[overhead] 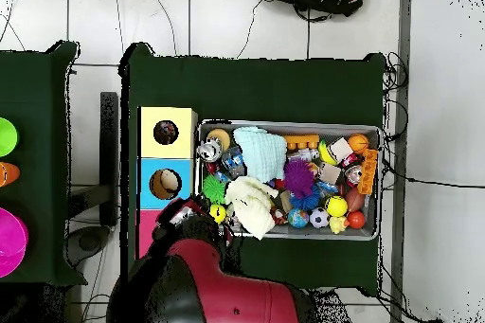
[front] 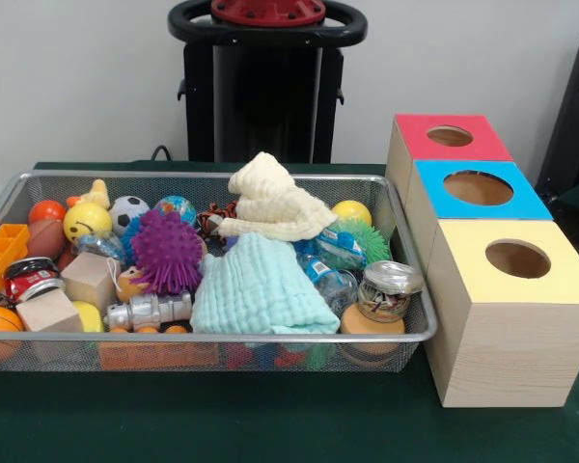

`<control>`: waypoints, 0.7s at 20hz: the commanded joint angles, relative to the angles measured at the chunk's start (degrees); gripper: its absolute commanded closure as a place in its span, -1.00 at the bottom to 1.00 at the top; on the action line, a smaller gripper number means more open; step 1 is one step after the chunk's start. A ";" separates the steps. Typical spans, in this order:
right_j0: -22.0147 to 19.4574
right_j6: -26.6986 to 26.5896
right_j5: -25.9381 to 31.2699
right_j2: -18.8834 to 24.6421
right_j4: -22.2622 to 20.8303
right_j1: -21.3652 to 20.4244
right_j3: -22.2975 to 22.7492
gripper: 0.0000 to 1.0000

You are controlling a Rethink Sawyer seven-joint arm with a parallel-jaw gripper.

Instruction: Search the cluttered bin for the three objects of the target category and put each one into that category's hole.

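Rope bundle [front: 210, 218] — probably — lies half-buried in wire bin [front: 405, 333].

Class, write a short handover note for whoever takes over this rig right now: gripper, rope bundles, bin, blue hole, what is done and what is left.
Gripper: not in the front view; it shows overhead, closed, above the bin's corner by the blue and pink boxes.
Wire bin: full of clutter. One rope bundle peeks out beside the cream cloth; the other two are not seen, perhaps buried.
Blue box's hole: nothing seen inside.
Done: apparently nothing.
Left: find all three bundles and drop each in the hole.
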 commanded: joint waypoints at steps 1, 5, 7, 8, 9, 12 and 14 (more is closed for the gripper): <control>-1.10 -6.59 -4.00 5.61 -2.91 0.15 8.43 1.00; -0.58 -4.86 -5.74 5.51 -4.35 0.38 9.06 1.00; -0.27 -3.86 -6.78 5.37 -5.27 0.62 9.37 1.00; -0.05 -3.31 -7.16 5.23 -5.73 0.71 9.46 1.00; 0.15 -2.92 -7.61 5.17 -6.05 0.70 9.65 1.00; 1.00 -1.84 -8.76 4.73 -7.22 0.41 10.23 1.00; 1.68 -0.86 -10.35 4.39 -8.35 0.57 10.90 1.00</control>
